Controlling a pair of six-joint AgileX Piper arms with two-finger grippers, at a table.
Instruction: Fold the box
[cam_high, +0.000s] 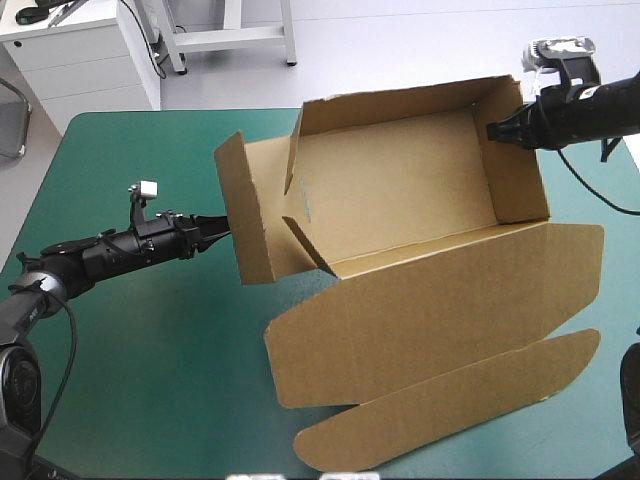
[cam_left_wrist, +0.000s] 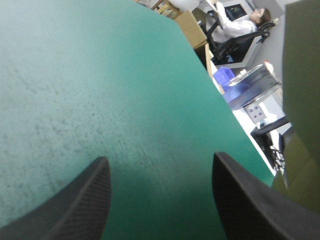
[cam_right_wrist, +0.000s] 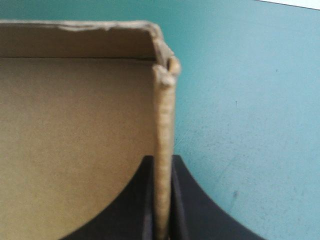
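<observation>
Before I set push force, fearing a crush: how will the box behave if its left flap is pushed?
The flap stands free on one crease, so it probably swings rather than resists. The box looks thin and light; with only the right claw pinching one wall, it may twist.

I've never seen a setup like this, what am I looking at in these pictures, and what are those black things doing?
It is a two-armed robot at a teal-green table. One picture looks down from above; the others come from a camera on each wrist. Held up at a tilt over the table is a brown box, half folded: walls raised into a tray, lid flat. The black things are its grippers: the right gripper is shut on the box's end wall; the left gripper is open, near the flap at the other end.
</observation>
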